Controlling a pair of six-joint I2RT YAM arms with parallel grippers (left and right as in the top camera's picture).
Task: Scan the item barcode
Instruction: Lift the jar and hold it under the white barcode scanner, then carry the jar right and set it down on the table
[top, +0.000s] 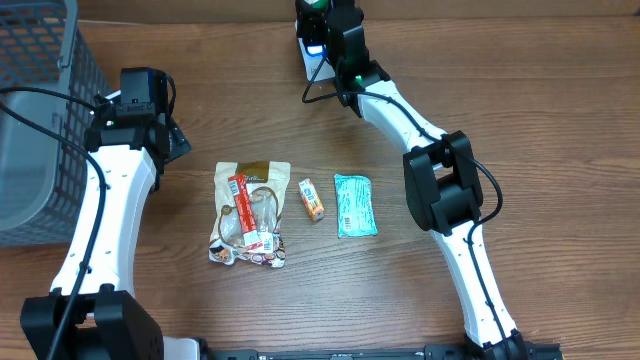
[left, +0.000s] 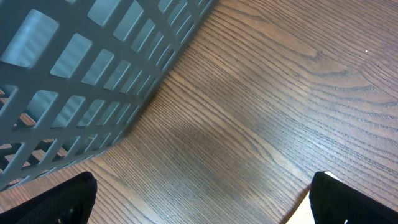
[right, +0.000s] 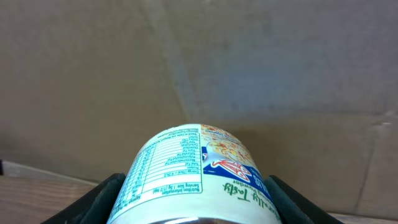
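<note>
A round container (right: 186, 171) with a white and green nutrition label and a blue picture panel fills the lower middle of the right wrist view. My right gripper (right: 198, 202) is shut on it, one black finger (right: 99, 200) on each side, holding it up before a plain brown wall. In the overhead view that gripper (top: 322, 38) is at the table's far edge, beside a white device (top: 311, 60) with a blue glow. The barcode does not show. My left gripper (left: 205, 205) is open over bare wood next to the basket (left: 74, 74); overhead it (top: 172, 140) is at the left.
On the table's middle lie a clear snack bag with a red packet on it, a small orange box (top: 312, 199) and a teal packet (top: 355, 205). A grey mesh basket (top: 40, 120) stands at the far left. A cable (top: 325, 92) runs over the right arm.
</note>
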